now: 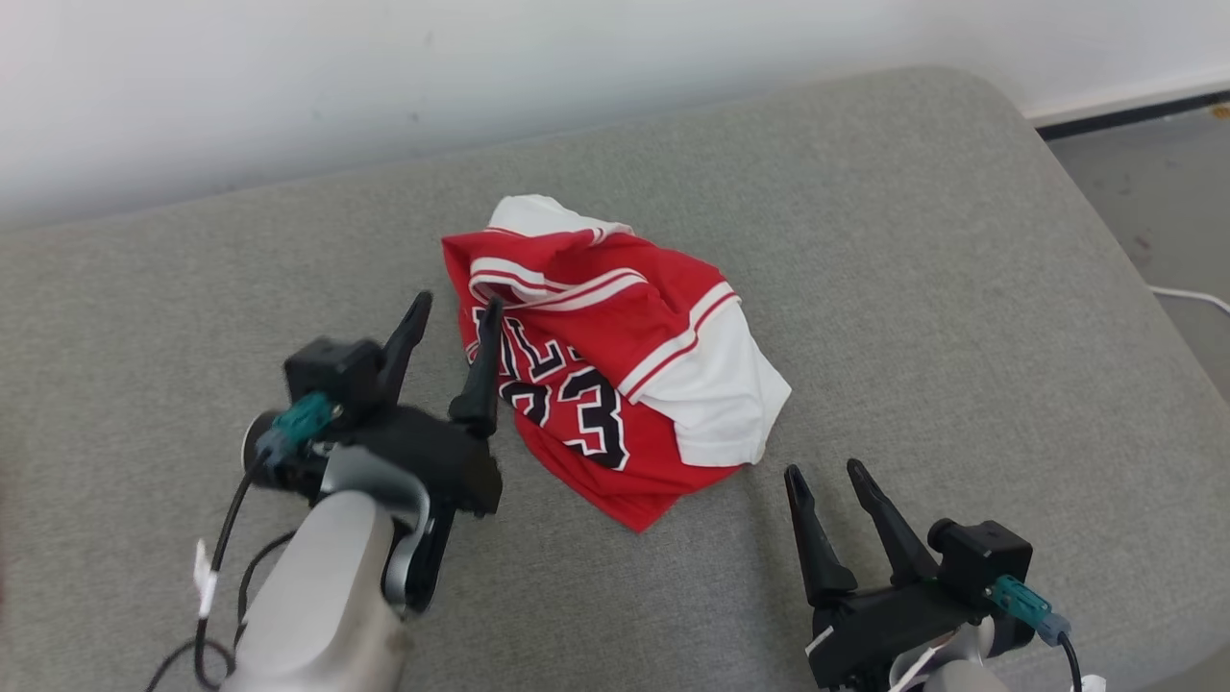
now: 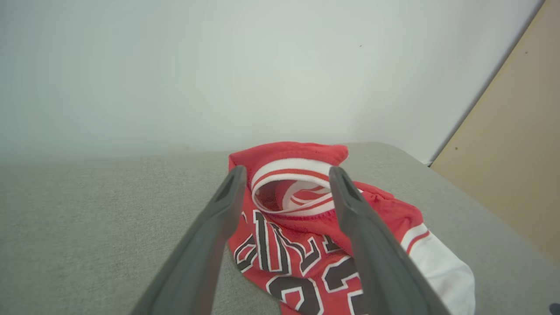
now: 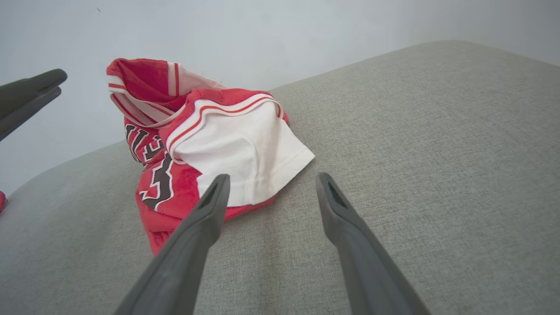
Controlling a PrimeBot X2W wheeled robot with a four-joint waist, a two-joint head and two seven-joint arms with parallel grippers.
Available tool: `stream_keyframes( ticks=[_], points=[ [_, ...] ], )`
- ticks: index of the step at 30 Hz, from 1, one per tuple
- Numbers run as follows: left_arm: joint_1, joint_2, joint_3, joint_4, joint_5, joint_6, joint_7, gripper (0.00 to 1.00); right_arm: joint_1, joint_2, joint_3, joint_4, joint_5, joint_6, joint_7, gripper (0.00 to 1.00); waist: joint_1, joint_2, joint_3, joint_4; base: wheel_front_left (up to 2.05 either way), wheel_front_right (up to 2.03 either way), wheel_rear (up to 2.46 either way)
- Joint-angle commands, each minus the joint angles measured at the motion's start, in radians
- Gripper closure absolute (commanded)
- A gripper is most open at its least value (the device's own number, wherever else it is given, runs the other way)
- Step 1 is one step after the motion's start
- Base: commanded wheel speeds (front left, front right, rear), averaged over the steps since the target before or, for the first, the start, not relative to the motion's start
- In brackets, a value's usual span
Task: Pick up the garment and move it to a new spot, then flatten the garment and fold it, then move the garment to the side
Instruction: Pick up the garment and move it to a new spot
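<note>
The red and white garment (image 1: 615,375) is lying crumpled on the grey cushion (image 1: 913,240). The left gripper (image 1: 456,308) is hovering over its left edge, spread wide and gripping nothing; the right gripper (image 1: 824,471) is sitting near its lower right edge, jaws also released

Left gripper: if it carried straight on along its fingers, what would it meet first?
Probably the jersey: in the wrist view its collar sits between the fingers of the open left gripper. Depth is unclear.
</note>
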Motion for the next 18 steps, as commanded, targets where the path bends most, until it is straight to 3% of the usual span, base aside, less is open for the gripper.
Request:
stream_keyframes(
  ticks=[1, 10, 18],
  points=[
    [0.027, 0.004, 0.010, -0.012, -0.003, 0.006, -0.008, 0.00, 0.013, -0.001, -0.003, 0.002, -0.003, -0.002, -0.001, 0.00, 0.0000, -0.0001, -0.036, 0.032, 0.00, 0.00, 0.00],
    [0.304, 0.052, 0.185, -0.315, 0.072, 0.048, -0.021, 0.00, 0.050, -0.001, -0.077, 0.005, -0.032, -0.002, 0.000, 0.00, 0.0000, -0.0001, -0.086, 0.119, 0.00, 0.00, 0.00],
    [0.502, 0.058, 0.300, -0.438, 0.144, 0.031, -0.021, 0.00, 0.061, -0.001, -0.137, -0.005, -0.072, -0.002, 0.000, 0.00, 0.0000, -0.0001, -0.105, 0.172, 0.00, 0.00, 0.00]
  ],
)
